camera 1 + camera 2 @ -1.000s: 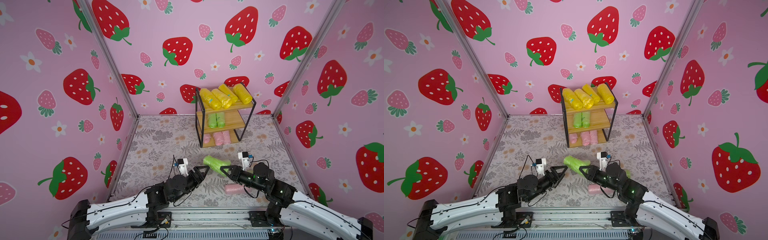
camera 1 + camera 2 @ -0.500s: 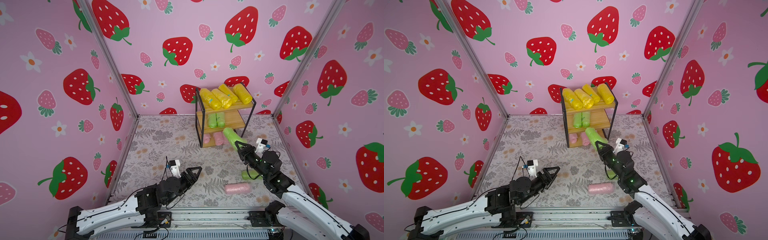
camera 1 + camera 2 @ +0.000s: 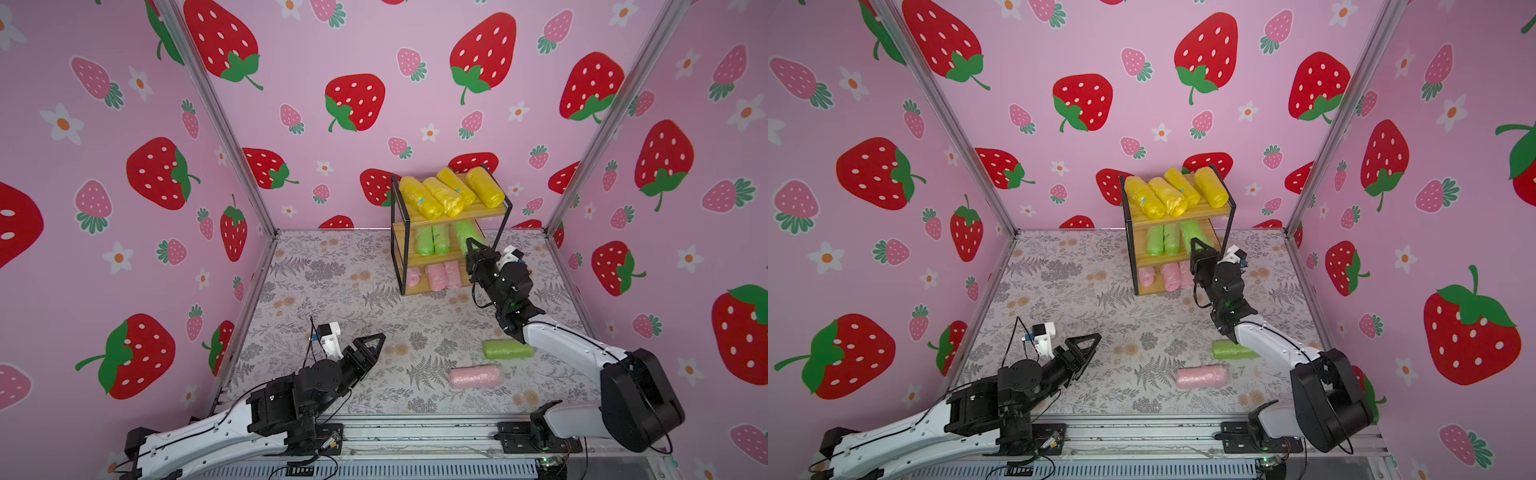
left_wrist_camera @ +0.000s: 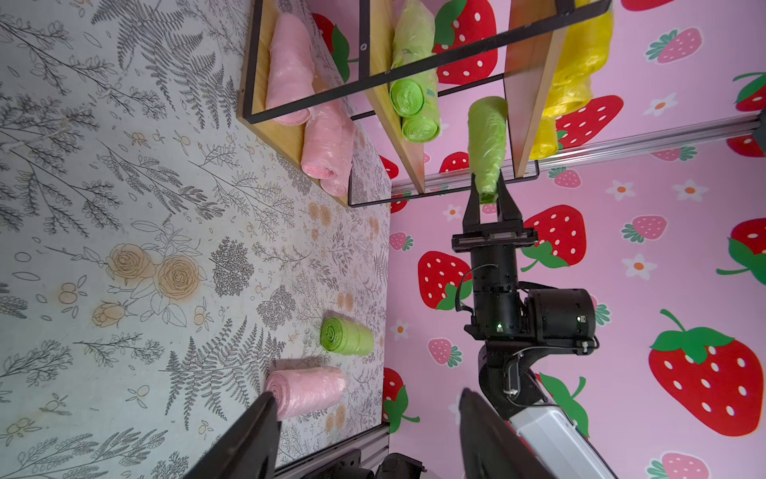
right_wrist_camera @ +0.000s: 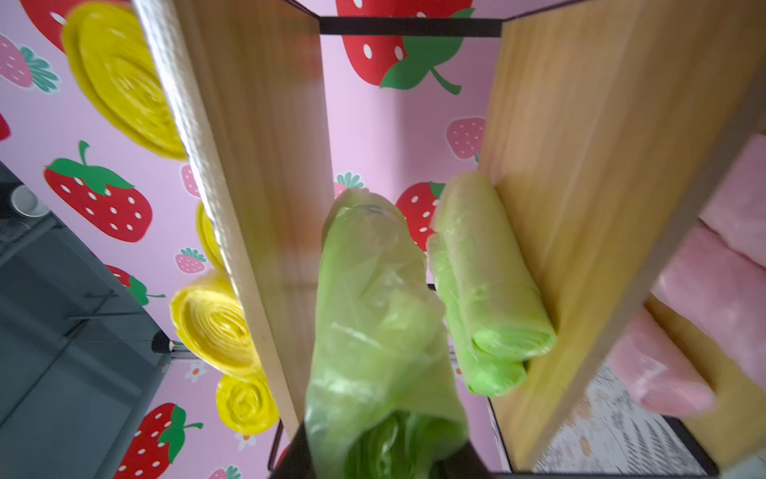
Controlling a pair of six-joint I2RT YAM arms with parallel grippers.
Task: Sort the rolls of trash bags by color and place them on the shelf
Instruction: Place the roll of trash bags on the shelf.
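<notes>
Right arm (image 4: 495,290) outstretched, claw (image 4: 489,186) pinching green roll (image 4: 488,137), apparently inside the shelf (image 4: 523,83).

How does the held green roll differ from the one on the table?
The held roll is pinched at one end by the right gripper, inside the shelf's middle tier, its end squashed. The table roll lies free on the table, round. Both are light green.
</notes>
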